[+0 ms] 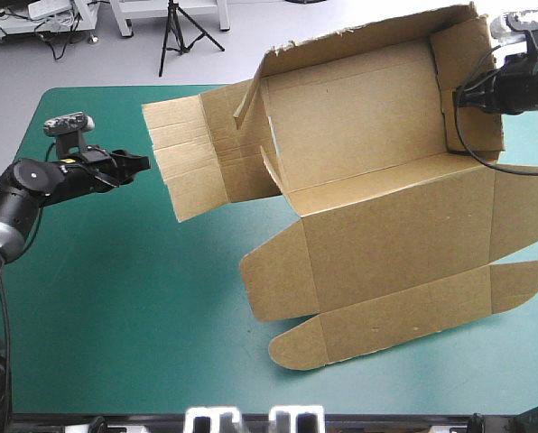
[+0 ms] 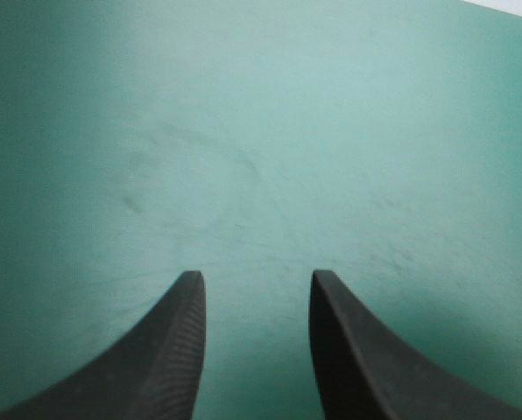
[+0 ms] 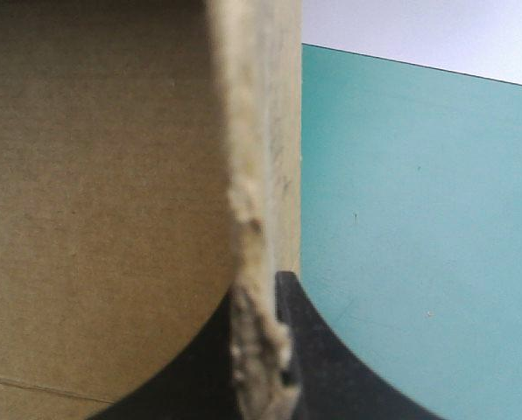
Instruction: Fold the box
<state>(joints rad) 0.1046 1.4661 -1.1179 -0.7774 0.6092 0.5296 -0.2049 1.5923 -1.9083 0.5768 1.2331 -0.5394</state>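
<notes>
Over table (image 1: 115,316) right half and middle sat box (image 1: 386,180), tilted, far wall raised toward far right corner. Lid panel and tuck flap lay toward near edge. Side flap reached into left half. At box's far right wall was right gripper (image 1: 463,95), wall edge between its jaws. Near left edge was left gripper (image 1: 138,163), just beside side flap, not touching, bare table under it.

High view: overhead from behind, whole counter (image 1: 115,316). Left wrist: close, bare counter ahead of left fingers (image 2: 169,350). Right wrist: closer, box (image 3: 95,175) edge between right fingers (image 3: 322,376).
</notes>
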